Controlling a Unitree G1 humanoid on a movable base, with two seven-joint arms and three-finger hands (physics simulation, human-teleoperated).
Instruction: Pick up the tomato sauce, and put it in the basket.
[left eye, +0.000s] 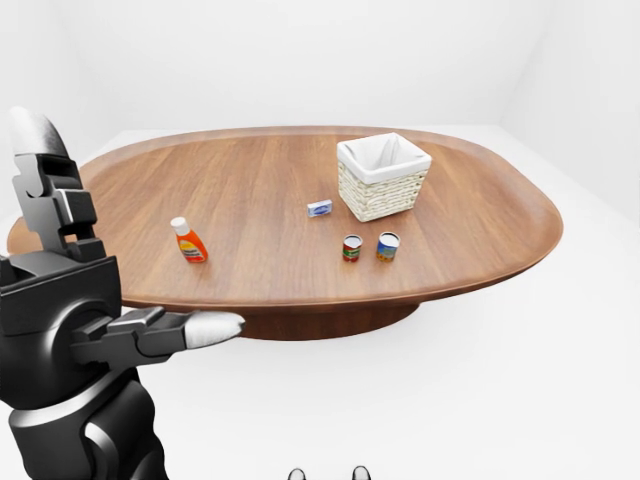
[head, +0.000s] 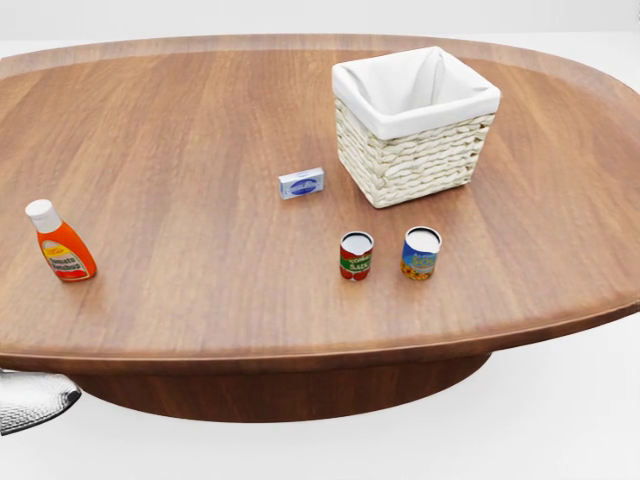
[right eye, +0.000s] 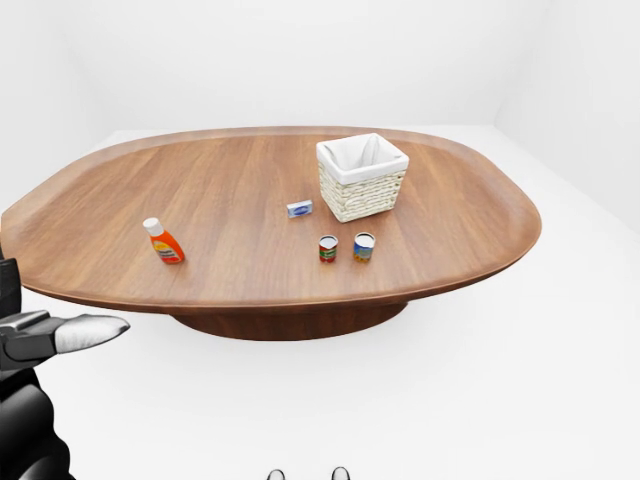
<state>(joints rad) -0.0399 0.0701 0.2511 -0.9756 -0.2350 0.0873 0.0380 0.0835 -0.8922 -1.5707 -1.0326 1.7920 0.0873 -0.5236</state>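
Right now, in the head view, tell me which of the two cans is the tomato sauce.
The tomato sauce can is the left one, with a red and green label. The other can, to its right, has a blue and yellow label and stands below the basket.

Head view looks down close; both eye views share the whole table (right eye: 430, 250)

- The left hand (left eye: 120, 300) has a glossy black, blocky body built of jointed segments.
- Its fingers (left eye: 212, 327) end in pale silver-white rounded tips.
- Below the hand, the forearm is a thick, rounded, shiny black casing.
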